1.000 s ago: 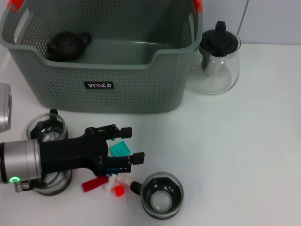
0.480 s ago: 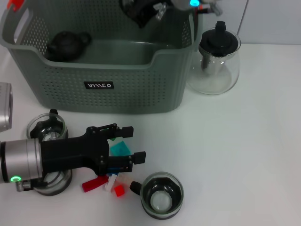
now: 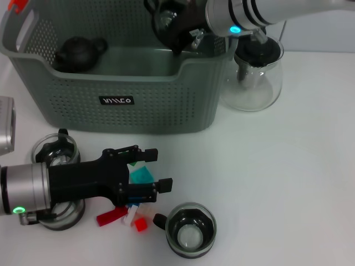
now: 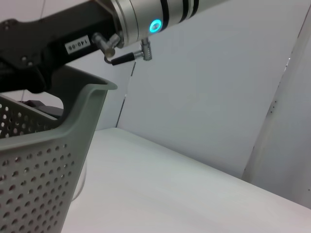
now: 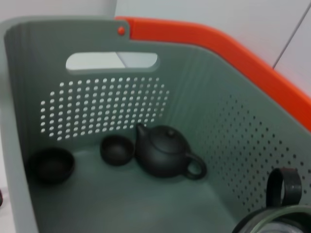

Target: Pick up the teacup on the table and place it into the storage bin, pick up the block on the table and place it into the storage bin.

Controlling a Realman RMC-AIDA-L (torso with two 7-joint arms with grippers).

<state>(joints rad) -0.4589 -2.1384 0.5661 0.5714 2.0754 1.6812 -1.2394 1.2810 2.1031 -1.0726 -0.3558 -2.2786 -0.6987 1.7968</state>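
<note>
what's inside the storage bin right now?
The right wrist view shows the storage bin holding a dark teapot and two small dark cups. The right gripper hangs above it with a glass teacup, which hides the floor below it.

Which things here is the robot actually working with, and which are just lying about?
Job: storage bin; glass teacup in right gripper; blocks under open left gripper; teacups.
Lying about: glass teapot; dark teapot in bin.
</note>
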